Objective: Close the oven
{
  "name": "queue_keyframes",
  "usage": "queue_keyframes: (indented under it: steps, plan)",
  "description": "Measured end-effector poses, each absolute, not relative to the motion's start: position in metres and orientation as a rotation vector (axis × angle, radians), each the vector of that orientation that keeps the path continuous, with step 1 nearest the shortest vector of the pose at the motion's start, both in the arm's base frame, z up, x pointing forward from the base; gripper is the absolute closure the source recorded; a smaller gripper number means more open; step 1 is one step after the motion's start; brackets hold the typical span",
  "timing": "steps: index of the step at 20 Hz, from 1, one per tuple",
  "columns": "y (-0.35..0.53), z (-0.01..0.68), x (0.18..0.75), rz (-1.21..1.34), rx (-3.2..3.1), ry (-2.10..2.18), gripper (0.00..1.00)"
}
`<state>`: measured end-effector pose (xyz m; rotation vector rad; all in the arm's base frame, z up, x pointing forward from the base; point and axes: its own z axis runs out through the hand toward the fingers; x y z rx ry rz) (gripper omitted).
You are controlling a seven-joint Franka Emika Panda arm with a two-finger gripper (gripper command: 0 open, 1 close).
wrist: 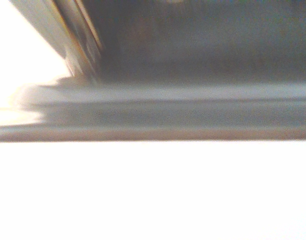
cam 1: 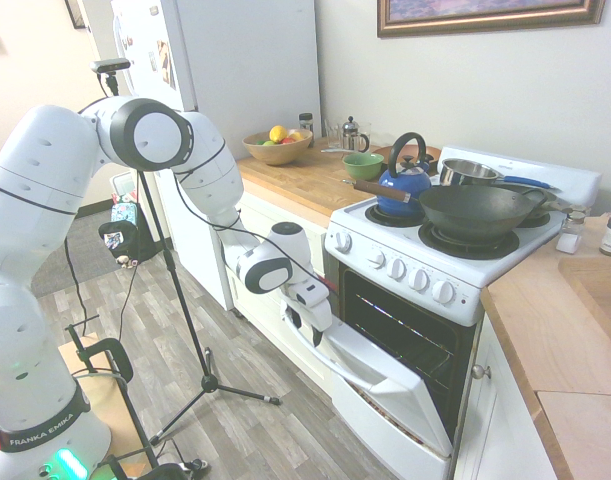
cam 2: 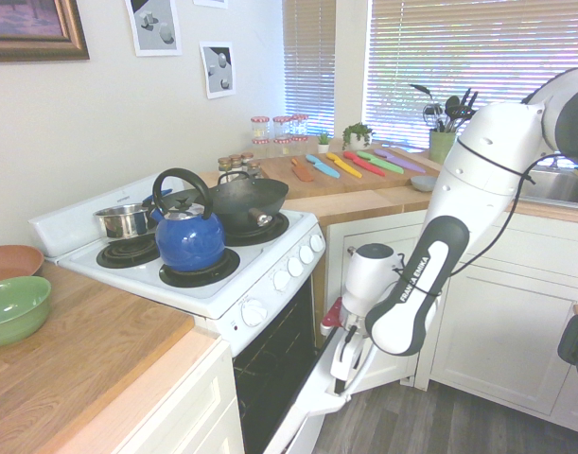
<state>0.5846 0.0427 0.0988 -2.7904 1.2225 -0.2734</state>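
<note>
The white oven (cam 1: pixel 410 268) stands between wooden counters, and its drop-down door (cam 1: pixel 385 375) hangs partly open at a slant. The dark inside with wire racks (cam 1: pixel 405 325) shows above the door. My gripper (cam 1: pixel 307 328) is at the door's upper left edge, by the long white handle, touching or almost touching it. From the other side, the gripper (cam 2: pixel 339 376) points down at the top edge of the door (cam 2: pixel 312 411). The wrist view is blurred: the white door surface (wrist: pixel 153 190) fills its lower half, with the dark oven cavity (wrist: pixel 203 45) above.
On the burners sit a blue kettle (cam 1: pixel 405 186), a dark wok (cam 1: pixel 475 210) and a steel pot (cam 1: pixel 470 171). A green bowl (cam 1: pixel 363 165) and a fruit bowl (cam 1: pixel 277 146) are on the counter. The refrigerator (cam 1: pixel 235 60) stands behind the arm. Cream cabinets (cam 2: pixel 497 312) flank the oven.
</note>
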Motion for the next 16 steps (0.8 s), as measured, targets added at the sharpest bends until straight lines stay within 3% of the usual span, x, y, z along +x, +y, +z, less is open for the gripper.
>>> queue_keyframes:
  steps: [9,13,16]
  plan:
    - [0.076,0.178,0.651,-0.462,-2.723,1.192,0.0]
    - [0.089,0.233,0.617,-0.352,-2.71,1.245,0.0]
    - [0.046,0.258,0.575,-0.238,-2.732,1.357,0.0]
